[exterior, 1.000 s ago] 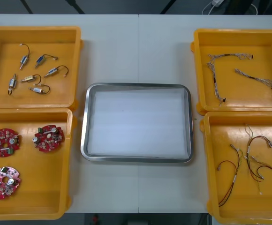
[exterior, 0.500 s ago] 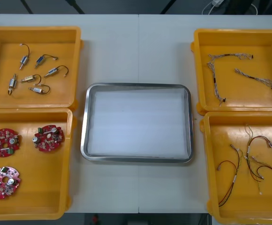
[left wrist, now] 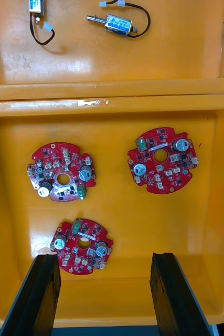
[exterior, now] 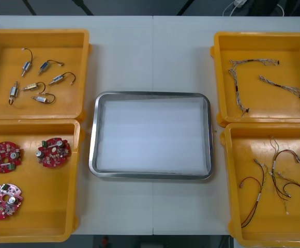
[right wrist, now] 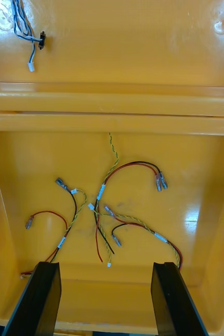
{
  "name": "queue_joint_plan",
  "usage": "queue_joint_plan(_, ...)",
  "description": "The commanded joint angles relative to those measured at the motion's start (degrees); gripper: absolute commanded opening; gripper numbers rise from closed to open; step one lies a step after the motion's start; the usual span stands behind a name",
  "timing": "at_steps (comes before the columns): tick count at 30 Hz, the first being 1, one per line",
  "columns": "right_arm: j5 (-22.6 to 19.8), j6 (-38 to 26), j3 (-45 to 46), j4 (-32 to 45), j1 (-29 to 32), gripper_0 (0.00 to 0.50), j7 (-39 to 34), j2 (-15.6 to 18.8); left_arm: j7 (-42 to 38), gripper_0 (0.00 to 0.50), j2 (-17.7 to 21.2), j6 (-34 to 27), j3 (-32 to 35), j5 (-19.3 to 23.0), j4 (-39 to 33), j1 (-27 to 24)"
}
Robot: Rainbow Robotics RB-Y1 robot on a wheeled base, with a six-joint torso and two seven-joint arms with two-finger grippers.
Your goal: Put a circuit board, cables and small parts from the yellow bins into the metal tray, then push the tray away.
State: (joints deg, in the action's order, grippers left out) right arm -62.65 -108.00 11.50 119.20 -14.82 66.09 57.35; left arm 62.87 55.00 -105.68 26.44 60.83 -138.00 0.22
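Note:
The metal tray [exterior: 94,135], white inside, lies at the table's middle with nothing in it. Three round red circuit boards [exterior: 53,152] rest in the near left yellow bin [exterior: 41,227]. My left gripper [left wrist: 105,258] hovers open above that bin, the nearest board [left wrist: 82,247] just beyond its fingers. Small metal parts [exterior: 36,82] sit in the far left bin. Red and yellow cables [exterior: 274,178] lie tangled in the near right bin. My right gripper [right wrist: 105,266] hangs open over them [right wrist: 109,215], holding nothing.
The far right bin [exterior: 220,77] holds twisted blue and white cables [exterior: 253,77]. Bin walls stand between the near and far bins on each side. Bare table runs between the tray and the bins.

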Motion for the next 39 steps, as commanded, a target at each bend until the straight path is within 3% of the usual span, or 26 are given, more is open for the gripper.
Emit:
queue_joint_plan(1, 0.3, -0.4, 1.5, 1.4, 0.5, 0.5, -1.4, -0.3, 2.8, 0.5, -0.4, 0.6, -0.4, 0.3, -1.2, 0.9)
queue_joint_plan(39, 0.3, -0.4, 1.5, 1.4, 0.5, 0.5, -1.4, -0.3, 2.8, 0.5, -0.4, 0.6, -0.4, 0.3, -1.2, 0.9)
